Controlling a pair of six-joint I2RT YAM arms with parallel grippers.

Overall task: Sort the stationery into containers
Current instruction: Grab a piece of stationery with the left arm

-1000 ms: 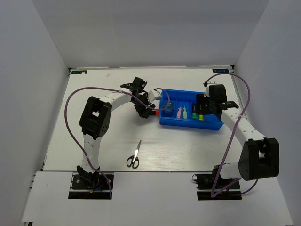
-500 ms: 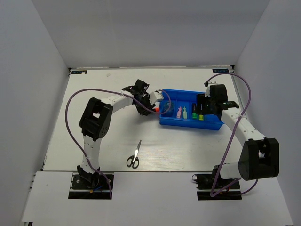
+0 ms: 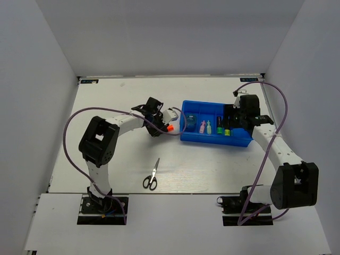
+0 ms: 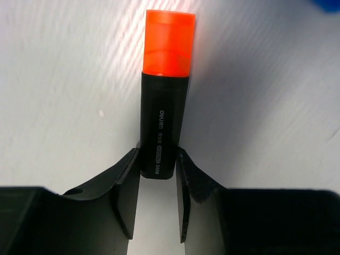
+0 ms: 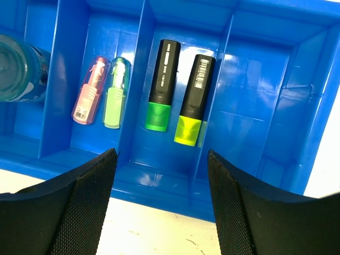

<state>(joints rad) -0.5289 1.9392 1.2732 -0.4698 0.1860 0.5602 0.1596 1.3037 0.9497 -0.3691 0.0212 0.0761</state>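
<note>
- 4 highlighters already lay in the blue tray (image 3: 239, 141): a pink one (image 5: 89, 98) and a pale green one (image 5: 116, 93) side by side in 1 compartment, and a green-capped one (image 5: 161, 85) and a yellow-capped one (image 5: 194, 99) together in the next compartment.
- A round teal thing (image 5: 18, 68) sat in a compartment beyond the pink one; what it was could not be told.
- The left gripper (image 4: 158, 159) was clamped on the black body of the orange-capped highlighter (image 4: 163, 106), cap pointing away from the wrist. It was over the table (image 3: 106, 95), just beside the tray's left end and outside it. Whether it touched the table could not be told.
- The right gripper (image 5: 161, 155) hung above the tray with its jaws spread wide and nothing between them.
- The scissors (image 3: 151, 176) lay on the table well apart from the tray, nearer the arm bases, with no gripper near them.
- Judged from this, the sorting was more than half done: 2 things were left, the orange-capped highlighter in hand, then the scissors.
</note>
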